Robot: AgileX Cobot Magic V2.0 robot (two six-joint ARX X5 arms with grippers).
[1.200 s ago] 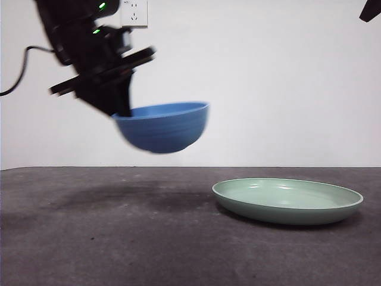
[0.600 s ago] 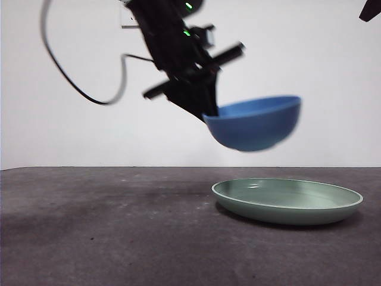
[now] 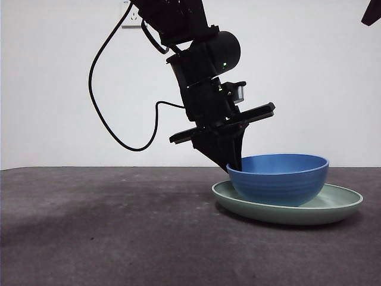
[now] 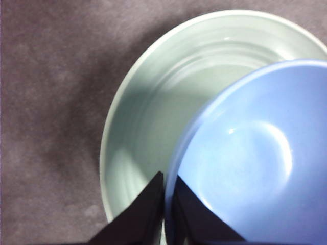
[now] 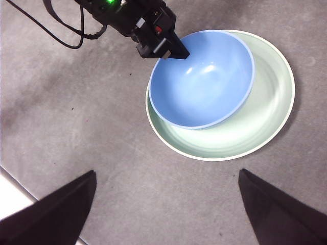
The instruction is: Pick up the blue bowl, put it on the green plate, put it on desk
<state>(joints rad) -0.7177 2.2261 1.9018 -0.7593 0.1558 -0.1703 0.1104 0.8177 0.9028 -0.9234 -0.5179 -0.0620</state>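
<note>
The blue bowl [image 3: 278, 179] sits upright in the green plate [image 3: 339, 204], toward the plate's left side. My left gripper [image 3: 235, 162] is shut on the bowl's left rim, one jaw inside and one outside [image 4: 168, 196]. The left wrist view shows the blue bowl [image 4: 255, 158] over the green plate [image 4: 148, 127]. From high above, the right wrist view takes in the bowl [image 5: 204, 81], the plate [image 5: 265, 112] and the left gripper [image 5: 176, 51] at the rim. My right gripper [image 5: 166, 204] hangs open well above the desk [image 3: 107, 232], holding nothing.
A black cable [image 3: 113, 101] loops down from the left arm. A wall socket [image 3: 134, 15] is on the white wall behind. The right arm shows as a black tip [image 3: 372, 13] at the top right corner.
The left gripper carried the bowl rightward and down; the bowl, airborne before, now rests in the plate. The plate stayed put.
</note>
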